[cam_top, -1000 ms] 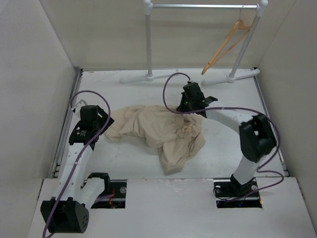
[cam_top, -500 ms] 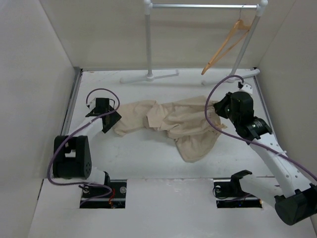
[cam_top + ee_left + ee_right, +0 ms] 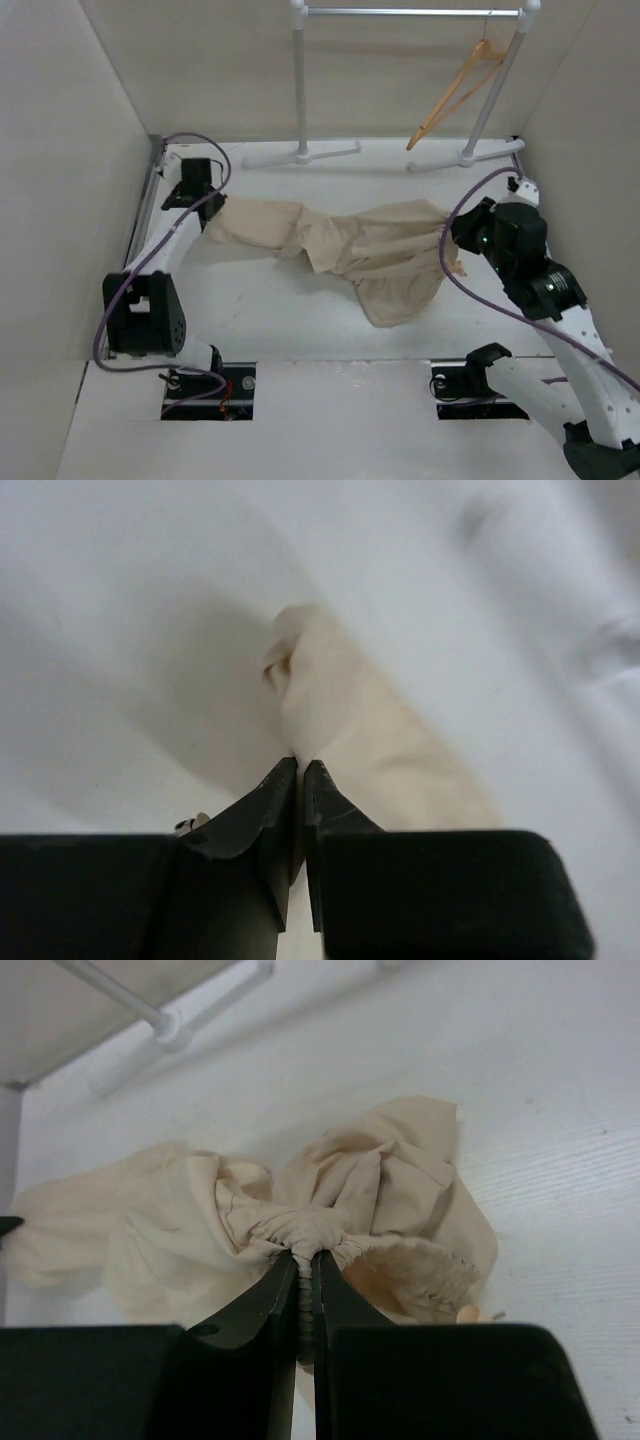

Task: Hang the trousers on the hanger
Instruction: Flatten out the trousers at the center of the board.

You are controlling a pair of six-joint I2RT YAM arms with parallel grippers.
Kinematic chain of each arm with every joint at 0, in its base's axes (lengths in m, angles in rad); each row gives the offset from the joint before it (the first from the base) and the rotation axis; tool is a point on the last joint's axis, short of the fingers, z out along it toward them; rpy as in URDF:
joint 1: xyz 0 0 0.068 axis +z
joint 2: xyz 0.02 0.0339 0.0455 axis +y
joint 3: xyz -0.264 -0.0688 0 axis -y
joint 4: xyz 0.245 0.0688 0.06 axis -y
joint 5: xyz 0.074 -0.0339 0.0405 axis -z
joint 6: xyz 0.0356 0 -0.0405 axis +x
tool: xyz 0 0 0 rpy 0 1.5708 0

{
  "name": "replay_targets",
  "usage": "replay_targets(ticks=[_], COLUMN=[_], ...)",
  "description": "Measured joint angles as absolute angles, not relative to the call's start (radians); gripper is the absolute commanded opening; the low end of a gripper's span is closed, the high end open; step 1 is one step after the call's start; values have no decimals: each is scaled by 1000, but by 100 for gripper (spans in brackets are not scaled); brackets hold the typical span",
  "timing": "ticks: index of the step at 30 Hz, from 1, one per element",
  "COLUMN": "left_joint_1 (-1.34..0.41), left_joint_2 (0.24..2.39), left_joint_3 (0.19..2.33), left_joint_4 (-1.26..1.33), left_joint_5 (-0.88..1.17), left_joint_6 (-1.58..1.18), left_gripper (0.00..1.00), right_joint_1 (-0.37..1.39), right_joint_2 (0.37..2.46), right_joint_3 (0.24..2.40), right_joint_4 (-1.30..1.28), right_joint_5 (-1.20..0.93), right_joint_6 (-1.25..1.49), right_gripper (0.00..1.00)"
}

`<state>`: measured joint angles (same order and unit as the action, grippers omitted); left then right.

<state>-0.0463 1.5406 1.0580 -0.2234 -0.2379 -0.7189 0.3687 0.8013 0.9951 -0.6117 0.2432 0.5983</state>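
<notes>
The beige trousers (image 3: pixel 350 250) lie stretched across the table between my two grippers, one leg trailing toward the front. My left gripper (image 3: pixel 213 212) is shut on a leg end at the far left; the left wrist view shows cloth (image 3: pixel 340 720) pinched between its closed fingers (image 3: pixel 300 770). My right gripper (image 3: pixel 452 232) is shut on the gathered waistband at the right, which shows as a bunched fold (image 3: pixel 305 1232) in the right wrist view. The light-orange wooden hanger (image 3: pixel 455 92) hangs by its hook from the rail at the back right, apart from both grippers.
A white-and-metal garment rail (image 3: pixel 405 12) stands at the back, with two posts and feet (image 3: pixel 300 155) on the table. White walls enclose the left, right and back. The rail's foot also shows in the right wrist view (image 3: pixel 170 1030).
Both grippers have moved apart: the left went back a little and shut on the trousers, the right drew right and nearer. The crumpled trousers are now spread out between them.
</notes>
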Motion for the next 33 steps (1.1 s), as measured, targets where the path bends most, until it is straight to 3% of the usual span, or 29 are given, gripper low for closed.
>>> replay_targets(ticks=[7,12,15,20,24,33], left_joint_1=[187,265,292,301,329,373], left_joint_2=[1136,933,890,898,994,1182], left_joint_3=[1417,1512,1525,1357,1189,1145], left_joint_4=[-207,-190,-174,-157,-217,-393], left_joint_5=[-310,-336,-354,-356,-314,-247], left_joint_6=[-747,-775,-777,-794,-828,-867], left_gripper=[6,8,8,7,7,5], right_joint_1=[416,463,463,451,443,228], right_joint_2=[603,535,505,426,526,748], right_joint_3=[1298,1597,1658,1383,1128,1030], right_joint_4=[-692,-659,-611,-459,-492,-507], right_joint_5=[283,256,238,270,319,252], right_joint_6=[543,476,461,450,477,566], right_gripper=[11,11,10,7,8,6])
